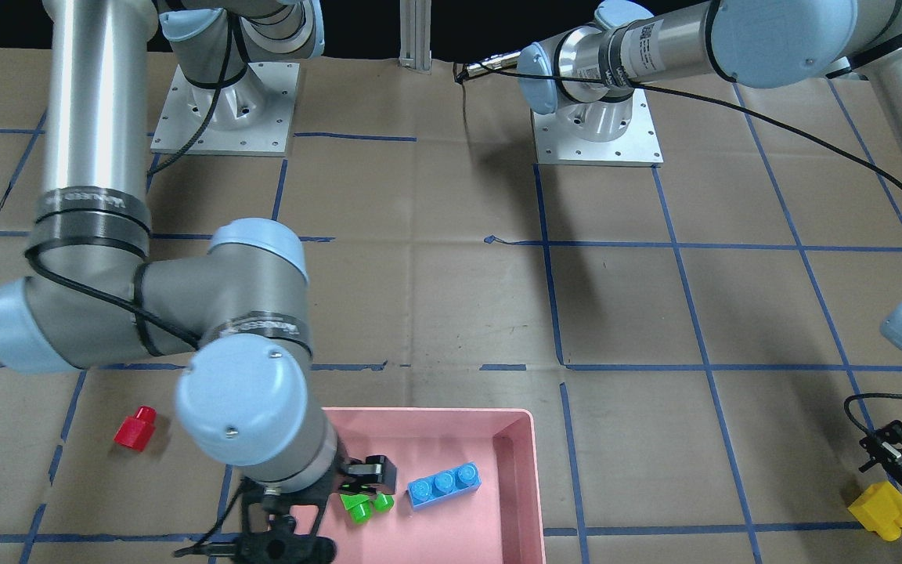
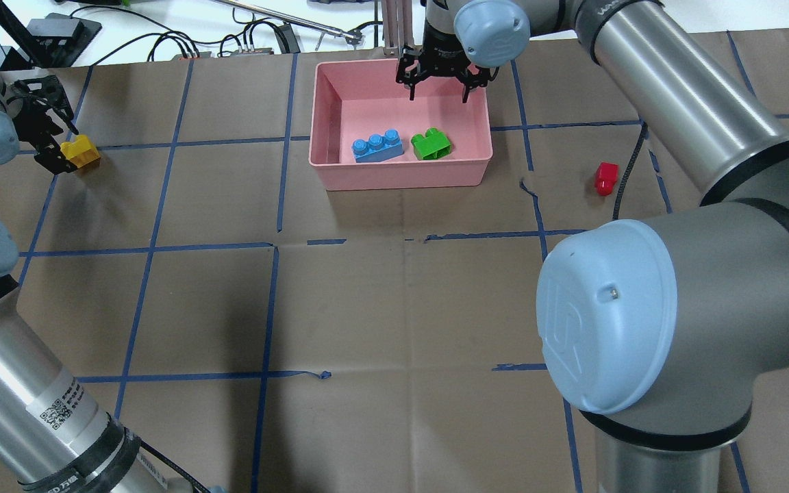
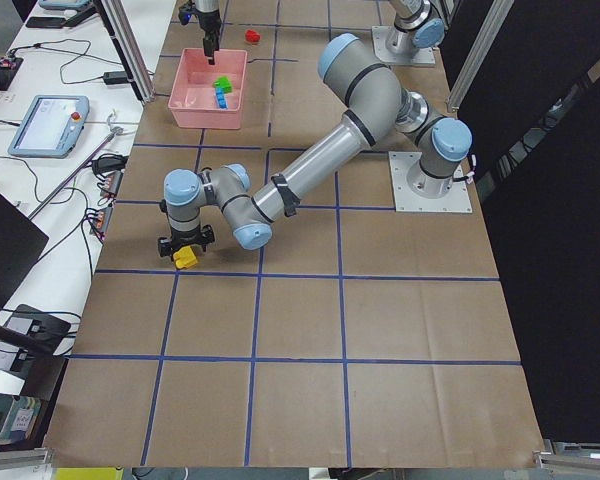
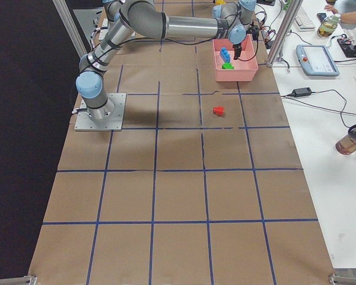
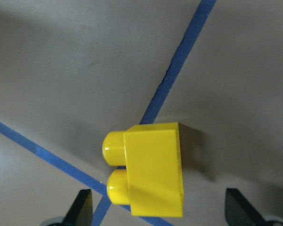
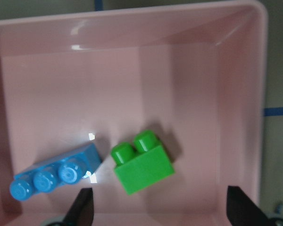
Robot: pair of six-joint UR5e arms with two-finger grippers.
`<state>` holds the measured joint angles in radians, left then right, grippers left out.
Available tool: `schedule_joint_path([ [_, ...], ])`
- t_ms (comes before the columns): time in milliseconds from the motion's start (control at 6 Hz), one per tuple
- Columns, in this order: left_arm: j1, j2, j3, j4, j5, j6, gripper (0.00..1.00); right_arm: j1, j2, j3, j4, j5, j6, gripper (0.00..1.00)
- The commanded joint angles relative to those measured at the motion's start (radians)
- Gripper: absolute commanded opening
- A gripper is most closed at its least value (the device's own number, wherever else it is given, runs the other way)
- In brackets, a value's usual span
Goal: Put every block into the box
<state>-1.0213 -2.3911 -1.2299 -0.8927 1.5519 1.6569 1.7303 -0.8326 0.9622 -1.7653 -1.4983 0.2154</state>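
The pink box [image 2: 401, 174] stands at the table's far middle. The blue three-stud block [image 2: 376, 146] and the green two-stud block [image 2: 431, 144] lie inside it, side by side. My right gripper [image 2: 439, 85] hangs open and empty over the box's far part; in the right wrist view both blocks [image 6: 54, 176] [image 6: 141, 162] lie below it. The red block [image 2: 605, 178] lies on the table right of the box. The yellow block [image 2: 81, 150] lies at the far left. My left gripper [image 5: 161, 209] is open just above the yellow block [image 5: 148, 174], a finger on either side.
An aluminium post [image 2: 394, 27] and cables stand just beyond the box at the table's far edge. My right arm's elbow [image 2: 607, 322] bulks large over the near right. The arm bases [image 1: 224, 110] [image 1: 596, 125] are bolted at the robot's side.
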Motion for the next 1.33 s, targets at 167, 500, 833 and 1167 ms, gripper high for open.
schedule_joint_path([
  [167, 0.000, -0.037, 0.010, 0.014, -0.003, 0.003, 0.96, -0.248, -0.097, 0.024, 0.086, -0.016, -0.125, 1.00],
  [500, 0.000, -0.043, 0.010, 0.014, -0.003, 0.004, 0.89, -0.351, -0.112, 0.201, 0.067, -0.100, -0.126, 0.98],
  [833, -0.002, -0.040, 0.010, 0.003, -0.029, 0.004, 0.27, -0.363, -0.201, 0.506, -0.090, -0.100, -0.110, 0.97],
  [1167, -0.051, 0.025, 0.001, -0.070, -0.023, -0.009, 0.06, -0.367, -0.204, 0.729, -0.434, -0.100, -0.114, 0.99],
])
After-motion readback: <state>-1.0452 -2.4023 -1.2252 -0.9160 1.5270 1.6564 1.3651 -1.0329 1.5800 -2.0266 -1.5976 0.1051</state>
